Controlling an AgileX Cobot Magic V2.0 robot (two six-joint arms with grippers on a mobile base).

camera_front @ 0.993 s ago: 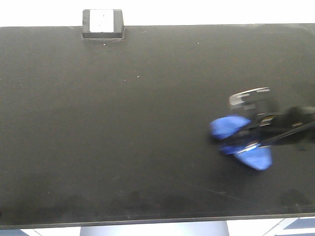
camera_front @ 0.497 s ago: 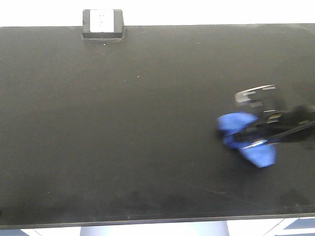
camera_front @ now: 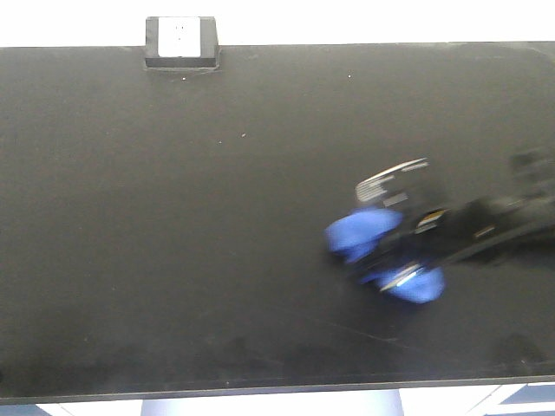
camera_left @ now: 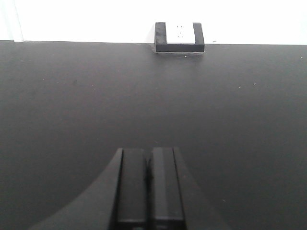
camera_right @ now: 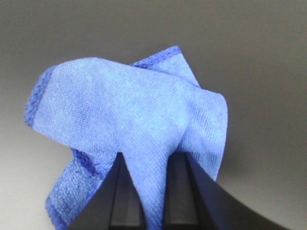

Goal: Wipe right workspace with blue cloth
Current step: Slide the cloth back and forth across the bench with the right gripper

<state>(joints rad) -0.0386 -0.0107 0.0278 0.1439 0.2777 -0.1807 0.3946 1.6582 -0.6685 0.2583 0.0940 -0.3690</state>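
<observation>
I see my right pincer point(camera_right: 152, 167) clamped on the blue cloth point(camera_right: 129, 120). The fabric is bunched, fanning above both dark fingers point(camera_right: 103, 206), one fold hanging between them. Plain grey desk point(camera_right: 261, 67) behind.

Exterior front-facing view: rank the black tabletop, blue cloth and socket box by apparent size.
Largest: black tabletop, by far.
Then: blue cloth, with socket box smallest. The right gripper hides the cloth's middle.
</observation>
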